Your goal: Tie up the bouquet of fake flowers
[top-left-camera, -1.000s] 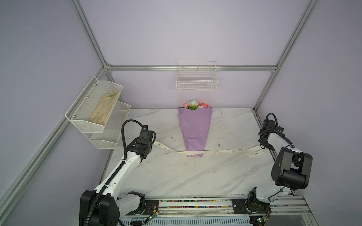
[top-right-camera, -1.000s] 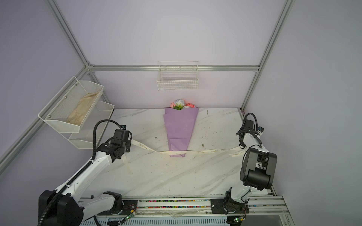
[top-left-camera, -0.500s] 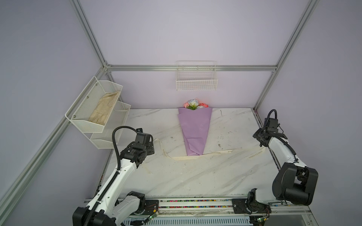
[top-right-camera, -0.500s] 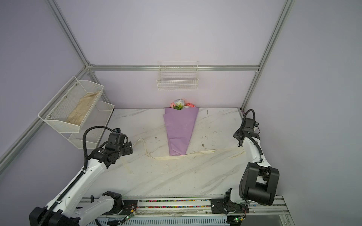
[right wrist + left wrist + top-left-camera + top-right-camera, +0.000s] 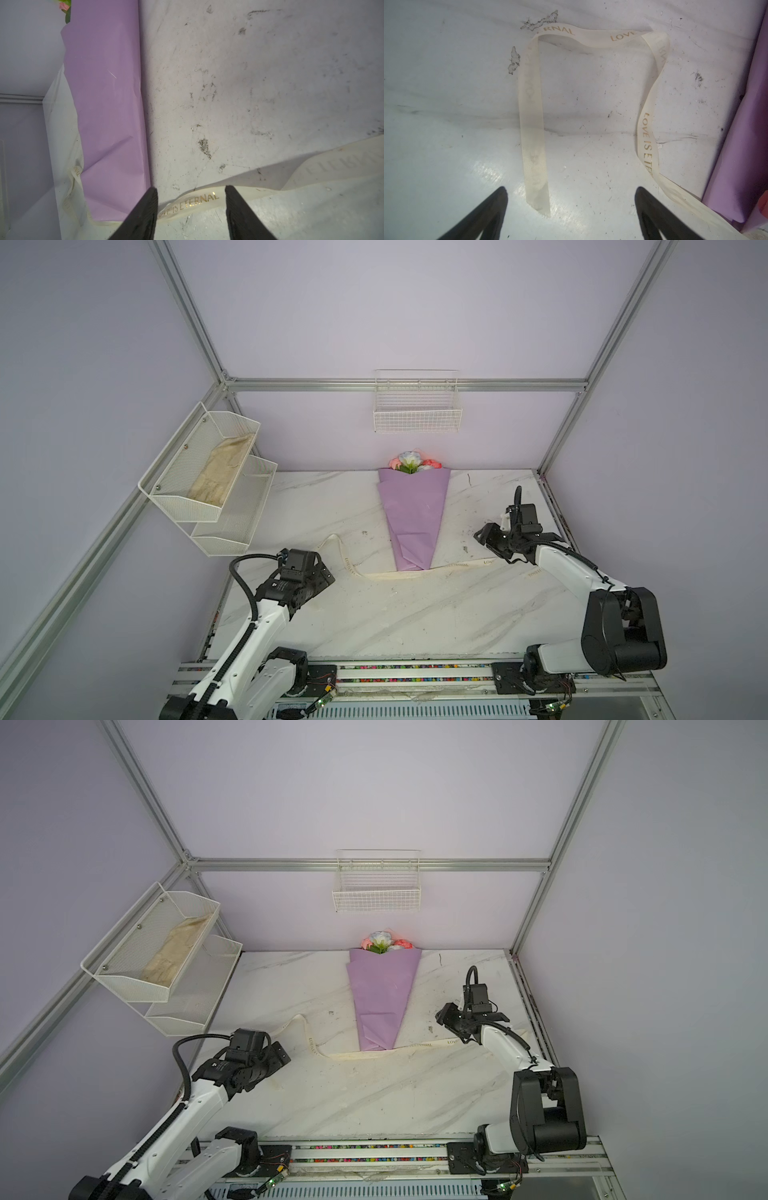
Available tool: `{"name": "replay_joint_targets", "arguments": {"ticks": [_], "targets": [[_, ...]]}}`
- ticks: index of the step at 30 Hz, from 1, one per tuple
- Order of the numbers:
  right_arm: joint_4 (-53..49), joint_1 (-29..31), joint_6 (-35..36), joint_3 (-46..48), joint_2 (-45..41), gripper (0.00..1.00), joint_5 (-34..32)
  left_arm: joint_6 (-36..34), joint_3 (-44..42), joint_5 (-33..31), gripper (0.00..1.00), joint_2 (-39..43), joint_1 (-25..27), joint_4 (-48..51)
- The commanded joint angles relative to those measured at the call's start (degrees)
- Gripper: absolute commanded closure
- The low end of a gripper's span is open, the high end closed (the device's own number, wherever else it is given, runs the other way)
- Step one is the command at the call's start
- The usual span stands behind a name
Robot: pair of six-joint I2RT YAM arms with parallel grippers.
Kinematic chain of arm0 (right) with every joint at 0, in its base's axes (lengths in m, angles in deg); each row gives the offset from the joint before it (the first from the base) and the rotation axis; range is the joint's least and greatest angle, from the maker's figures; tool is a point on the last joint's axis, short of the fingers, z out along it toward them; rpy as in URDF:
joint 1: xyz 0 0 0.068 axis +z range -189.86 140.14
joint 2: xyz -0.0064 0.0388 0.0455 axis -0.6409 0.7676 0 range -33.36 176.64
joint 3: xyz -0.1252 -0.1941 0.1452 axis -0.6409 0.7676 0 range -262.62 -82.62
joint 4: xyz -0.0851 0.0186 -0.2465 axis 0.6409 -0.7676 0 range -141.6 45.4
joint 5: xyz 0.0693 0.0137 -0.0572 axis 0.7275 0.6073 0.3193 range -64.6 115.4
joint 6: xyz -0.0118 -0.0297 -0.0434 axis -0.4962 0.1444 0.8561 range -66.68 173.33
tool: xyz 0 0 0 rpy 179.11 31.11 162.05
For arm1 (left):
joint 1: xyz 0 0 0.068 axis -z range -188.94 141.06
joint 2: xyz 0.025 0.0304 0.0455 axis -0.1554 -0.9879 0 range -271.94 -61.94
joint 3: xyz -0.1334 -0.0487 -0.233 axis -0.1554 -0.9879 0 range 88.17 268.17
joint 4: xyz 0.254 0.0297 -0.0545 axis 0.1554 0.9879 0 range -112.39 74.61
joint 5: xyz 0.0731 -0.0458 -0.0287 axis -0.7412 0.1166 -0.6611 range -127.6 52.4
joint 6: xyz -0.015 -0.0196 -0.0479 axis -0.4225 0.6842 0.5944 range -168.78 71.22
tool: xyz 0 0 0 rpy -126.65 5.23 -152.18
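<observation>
Here the left pincer (image 5: 571,191) gapes wide and empty over one end of the ribbon (image 5: 532,124). The bouquet (image 5: 413,514) lies centred on the tabletop (image 5: 374,614), blooms at the back wall (image 5: 311,435), narrow end across the ribbon. The right pincer (image 5: 191,188), half open, hovers above the ribbon without gripping it.

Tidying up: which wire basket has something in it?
The upper left-wall basket: a beige cloth lies in it; the lower basket and the back-wall basket look empty.
</observation>
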Motion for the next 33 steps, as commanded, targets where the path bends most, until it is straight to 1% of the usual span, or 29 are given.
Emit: {"name": "replay_joint_targets", "arguments": {"ticks": [1, 2, 5, 7, 10, 12, 16, 17, 18, 21, 22, 23, 25, 27, 31, 33], "targets": [[1.84, 0.81, -0.85, -1.48, 1.72, 0.45, 0.8, -1.6, -2.1, 4.54, 0.1, -3.29, -1.12, -13.61], [2.08, 0.92, -0.83, -1.46, 2.19, 0.45, 0.73, -1.88, -1.37, 4.07, 0.12, -5.01, -1.29, -14.42], [2.3, 1.35, -0.49, -1.64, 3.99, 0.46, 1.28, -5.17, 2.41, 4.07, 0.23, -11.01, -1.94, -16.33], [2.75, 1.72, -0.7, -1.25, 4.72, 0.46, 1.64, -5.9, 4.83, 3.05, 0.3, -14.41, -2.21, -17.01], [4.62, 2.19, -1.73, -0.26, 5.34, 0.47, 2.53, -6.02, 5.95, 3.73, 0.32, -19.83, -4.09, -18.79], [4.94, 2.42, -2.06, -0.32, 5.95, 0.47, 2.9, -5.92, 6.79, 4.44, 0.35, -22.87, -6.1, -17.79], [4.76, 2.83, -1.89, -0.93, 6.6, 0.47, 2.83, -7.57, 6.29, 3.14, 0.38, -26.32, -10.36, -19.43], [4.69, 2.78, -1.89, -1.01, 6.84, 0.47, 2.8, -8.08, 6.97, 1.78, 0.4, -26.57, -11.33, -18.48], [4.48, 2.76, -1.78, -1.24, 7.01, 0.47, 2.87, -8.86, 8.1, -0.23, 0.42, -28.64, -12.29, -16.59], [4.15, 2.76, -1.54, -1.5, 7.71, 0.47, 2.9, -10.65, 10.37, -9.15, 0.4, -31.22, -14.0, -13.39], [4.32, 2.8, -1.64, -1.42, 7.88, 0.47, 2.72, -10.87, 11.63, -9.13, 0.42, -32.55, -15.87, -12.01], [4.47, 2.77, -1.71, -1.33, 8.12, 0.47, 2.77, -12.14, 13.63, -7.68, 0.42, -33.84, -17.16, -9.91], [4.45, 2.79, -1.8, -1.46, 8.75, 0.47, 3.03, -12.77, 17.21, -12.15, 0.41, -36.34, -17.45, -5.56], [4.5, 2.78, -1.89, -1.55, 9.23, 0.47, 3.09, -12.64, 19.08, -16.4, 0.43, -37.71, -17.77, -2.79], [4.79, 2.79, -1.52, -2.02, 10.35, 0.47, 2.97, -11.37, 20.53, -21.27, 0.43, -38.26, -18.31, -0.36], [3.33, 2.78, -0.81, -3.28, 11.08, 0.47, 1.38, -11.33, 21.21, -22.09, 0.42, -37.75, -18.27, 0.48]]}}
